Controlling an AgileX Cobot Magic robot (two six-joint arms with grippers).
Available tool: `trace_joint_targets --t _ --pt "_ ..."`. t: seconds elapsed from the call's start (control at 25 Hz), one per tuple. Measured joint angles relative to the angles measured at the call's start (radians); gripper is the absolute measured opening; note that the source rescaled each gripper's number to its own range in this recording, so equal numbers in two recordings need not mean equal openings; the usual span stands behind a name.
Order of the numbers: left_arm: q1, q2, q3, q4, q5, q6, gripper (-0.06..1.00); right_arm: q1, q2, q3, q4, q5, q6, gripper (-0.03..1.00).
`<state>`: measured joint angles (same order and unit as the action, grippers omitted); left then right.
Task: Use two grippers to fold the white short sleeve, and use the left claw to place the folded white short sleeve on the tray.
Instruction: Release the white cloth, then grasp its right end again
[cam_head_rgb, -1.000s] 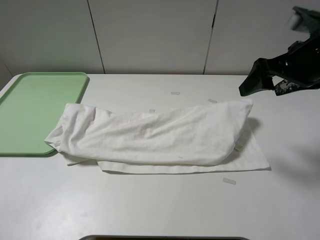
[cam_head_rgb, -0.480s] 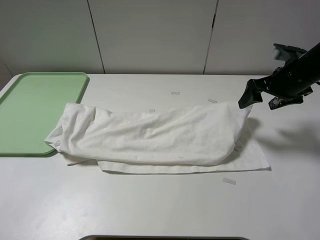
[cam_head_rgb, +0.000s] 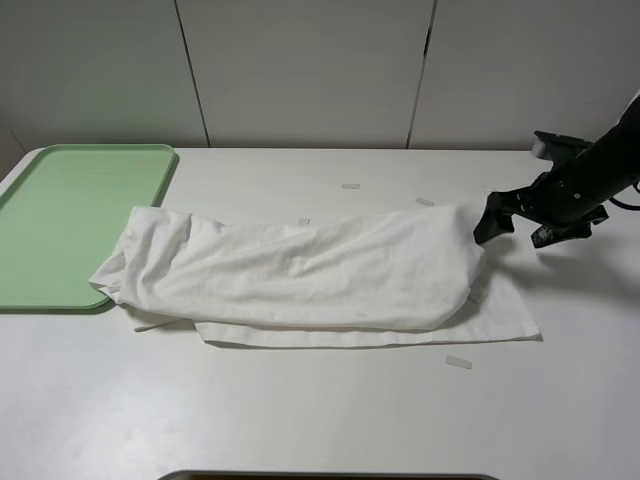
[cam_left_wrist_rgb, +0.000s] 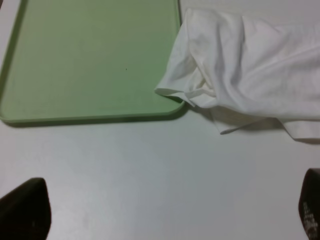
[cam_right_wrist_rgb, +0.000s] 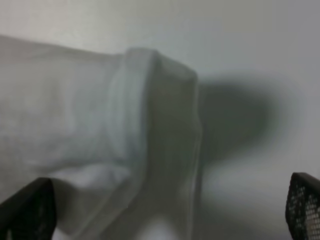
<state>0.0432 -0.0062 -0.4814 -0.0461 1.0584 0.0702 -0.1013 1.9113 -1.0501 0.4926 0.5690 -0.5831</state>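
Both my grippers are standing wide, holding nothing. My right gripper (cam_head_rgb: 510, 222) is dropping from higher up onto the right end of the white short sleeve (cam_head_rgb: 310, 270), which is lying half-folded, its left corner overlapping the tray (cam_head_rgb: 60, 200); a fold grasp is probably coming.

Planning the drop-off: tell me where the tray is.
Exterior high view: the tray lies at the table's left edge, its near right corner under the white short sleeve's left end.
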Motion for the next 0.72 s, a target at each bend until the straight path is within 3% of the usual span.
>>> trace_joint_targets --t 0.56,0.72 --pt "0.000 0.000 0.000 0.000 0.000 0.000 1.00 -0.035 0.083 -0.001 0.013 -0.007 0.000 1.00" --pt "0.000 0.000 0.000 0.001 0.000 0.000 1.00 -0.035 0.104 -0.005 0.078 -0.004 -0.032 1.00"
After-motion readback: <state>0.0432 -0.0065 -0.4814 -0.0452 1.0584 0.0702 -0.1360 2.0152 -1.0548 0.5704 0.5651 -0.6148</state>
